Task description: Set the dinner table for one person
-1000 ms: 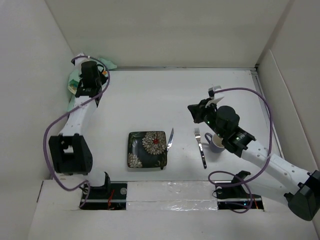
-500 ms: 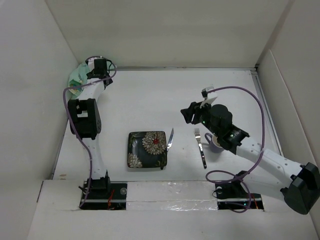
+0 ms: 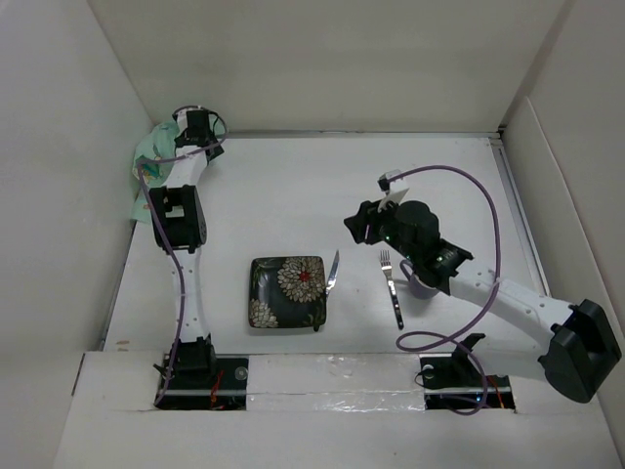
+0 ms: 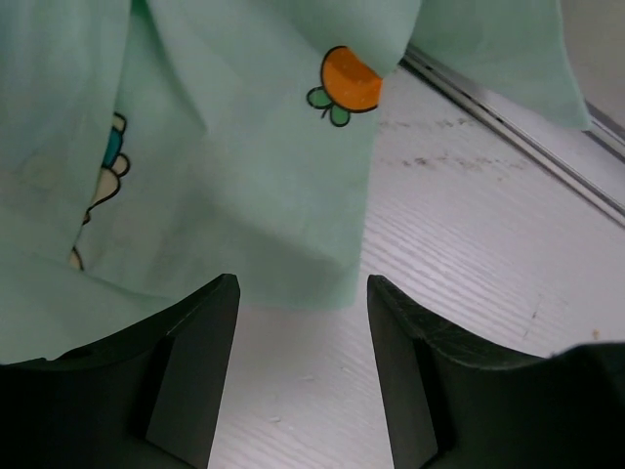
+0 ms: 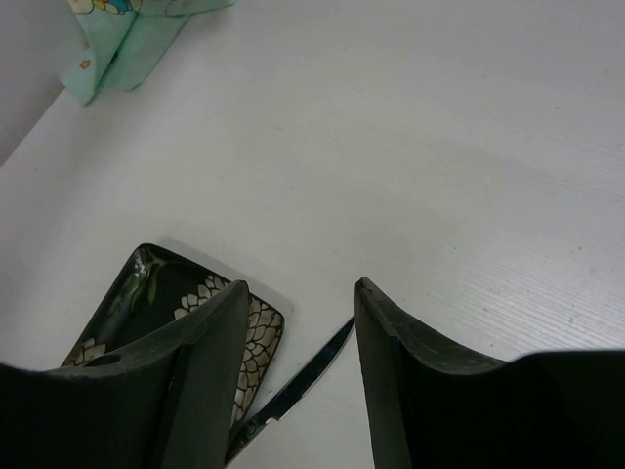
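White worktop (image 3: pixel 293 186) open across far middle. Left tool (image 4: pixel 303 288) wide at mint mat (image 4: pixel 195 147) edge, far-left corner. Right tool (image 5: pixel 301 288) wide, empty, near knife (image 5: pixel 303 376) at plate (image 5: pixel 161 283) right edge.

Nothing to read here: the mint-green cloth mat (image 4: pixel 244 176) shows only cartoon pictures, such as an orange fruit (image 4: pixel 352 78), no lettering.

**Open Middle, Crowded Front Edge**

A broad bare stretch of the dinner table (image 3: pixel 293 186) lies open between the two arms. Toward the front, plate (image 3: pixel 287 291), knife (image 3: pixel 333 272), fork (image 3: pixel 391 288) and mug (image 3: pixel 417 287) leave only narrow gaps. A green cloth (image 3: pixel 146 161) fills the far-left corner.
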Robot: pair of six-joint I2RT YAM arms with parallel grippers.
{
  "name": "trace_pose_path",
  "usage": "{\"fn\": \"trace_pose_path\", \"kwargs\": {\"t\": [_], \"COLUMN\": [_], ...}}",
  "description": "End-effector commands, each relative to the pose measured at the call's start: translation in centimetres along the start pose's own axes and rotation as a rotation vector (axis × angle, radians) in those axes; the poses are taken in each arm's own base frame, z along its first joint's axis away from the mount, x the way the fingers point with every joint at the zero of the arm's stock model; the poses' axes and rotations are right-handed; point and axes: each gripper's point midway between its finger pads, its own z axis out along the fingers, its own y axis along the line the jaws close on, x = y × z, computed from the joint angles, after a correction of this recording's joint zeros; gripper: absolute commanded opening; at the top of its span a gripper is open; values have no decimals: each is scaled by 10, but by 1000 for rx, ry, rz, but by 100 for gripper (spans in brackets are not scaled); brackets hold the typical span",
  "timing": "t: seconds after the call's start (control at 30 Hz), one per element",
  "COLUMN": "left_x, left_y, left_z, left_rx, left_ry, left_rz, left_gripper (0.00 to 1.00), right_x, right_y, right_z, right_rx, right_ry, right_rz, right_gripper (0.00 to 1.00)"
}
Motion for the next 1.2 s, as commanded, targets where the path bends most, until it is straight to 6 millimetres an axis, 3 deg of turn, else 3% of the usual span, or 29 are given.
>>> {"fn": "trace_pose_path", "kwargs": {"t": [0.0,0.13,0.23,0.43,0.57,0.6,0.63,0.67,0.77,0.83,0.87,1.0,1.03,1.17], "left_x": [-21,-6,10,30,39,44,44,44,44,33,35,17,15,3], "left_y": [-22,-22,-11,1,3,-3,-3,-10,-33,-50,-73,-129,-133,-107], "left_z": [-8,6,16,25,26,23,23,20,1,-20,-32,-84,-88,-81], "left_rx": [85,82,29,-8,-5,10,10,27,54,55,113,249,246,91], "left_ry": [-24,12,44,93,122,132,132,130,105,55,44,-26,-41,-85], "left_rz": [-1,7,25,79,103,113,113,119,174,238,256,254,271,310], "left_gripper": [52,52,50,44,30,12,5,0,0,0,0,0,0,0], "right_x": [-30,-26,-26,-37,-40,-45,-45,-45,-49,-50,-50,-50,-50,-53], "right_y": [21,24,23,31,34,32,32,31,27,25,25,20,20,17], "right_z": [5,10,10,1,-7,-10,-10,-10,-14,-14,-14,-15,-15,-19], "right_rx": [-62,-64,-58,-84,-92,-82,-82,-76,-51,-44,-39,-16,-12,6], "right_ry": [-79,-61,-60,-95,-110,-132,-132,-129,-142,-150,-149,-146,-145,-155], "right_rz": [-20,-25,-26,-15,-14,-3,-3,-3,-4,0,-2,-2,-4,-3], "right_gripper": [53,52,52,52,52,52,52,52,52,52,52,52,52,52]}}
